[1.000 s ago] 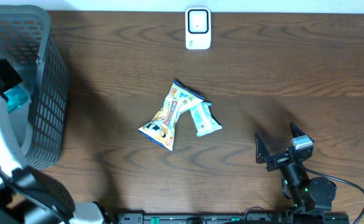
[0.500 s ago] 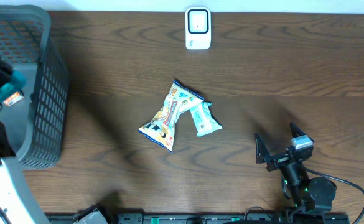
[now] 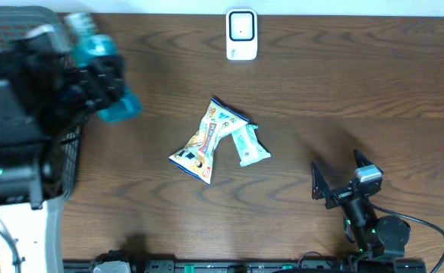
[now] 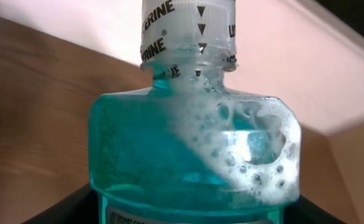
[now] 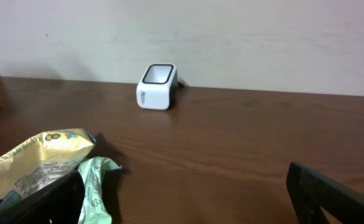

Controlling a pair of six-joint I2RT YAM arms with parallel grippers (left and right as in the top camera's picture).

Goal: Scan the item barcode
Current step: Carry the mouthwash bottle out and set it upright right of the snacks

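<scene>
One mouthwash bottle [image 3: 120,105] is our item, and it hangs above the left end of the table [image 3: 358,91], just beside the grey basket [image 3: 9,23] and well apart from the white scanner [image 3: 241,34] at the far edge. The left gripper [image 3: 96,80] has its fingers clamped across the bottle's body below the shoulder, with the cap [image 4: 188,25] pointing away. We judge it fairly heavy: it is mostly full of blue liquid, foaming and likely to slosh. The walls look stiff, smooth and rather slippery, so the flat sides are where we should hold it. We cannot see the barcode. The right gripper [image 3: 339,173] rests with its fingers spread wide, near the snack packets [image 3: 206,140].
</scene>
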